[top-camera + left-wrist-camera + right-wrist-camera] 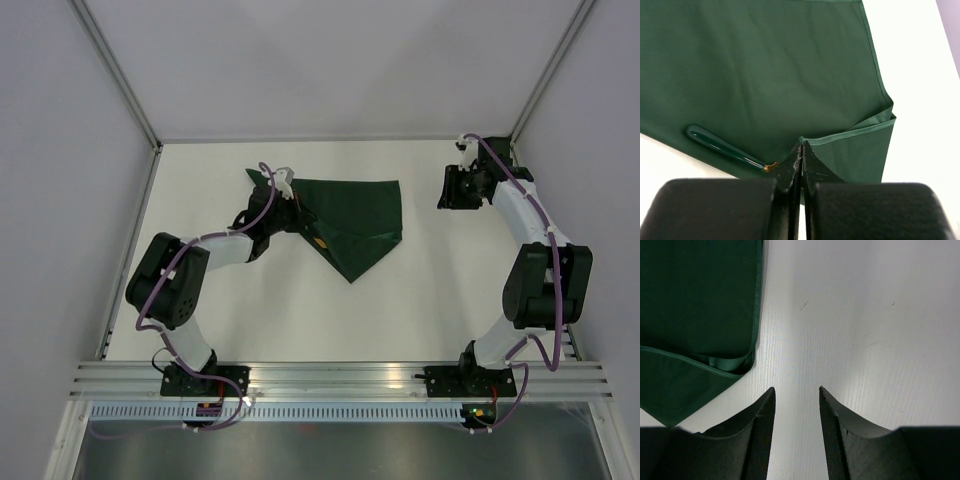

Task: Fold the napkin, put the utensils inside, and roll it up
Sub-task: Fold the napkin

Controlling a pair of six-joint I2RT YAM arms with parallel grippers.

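**A:** What is the room like?

**B:** A small booth. Plain pale-grey walls (300, 60) close in the left, far and right sides. They are joined by slim metal posts (118, 75) at the two far corners. The working surface is a white table (280, 320), matt, with a fine grain and a few tiny dark specks on the right side. A ribbed aluminium rail (340, 378) runs along the near edge, and both arms are bolted to it.

**A:** Where is the cloth?

**B:** The dark green napkin (355, 225) lies in the far middle of the table. It is folded over on itself into a rough triangle whose tip points toward the near edge. Hemmed layers overlap at its right corner.

**A:** And the cutlery?

**B:** One slim spoon (722, 145) lies on the napkin, close to its near-left edge. Its dark, glossy handle is in plain sight. Its orange-tan bowl shows, just beside the left arm's fingers.

**A:** How do the arms stand?

**B:** The left arm reaches in from the left. The left gripper (801, 146) is clenched, its jaws pressed together on a hemmed edge of the napkin at the fingertips. The right arm is bent along the right side. The right gripper (796, 388) is released, jaws apart with nothing between them. It hangs above bare table just right of the napkin's right corner, without touching it.
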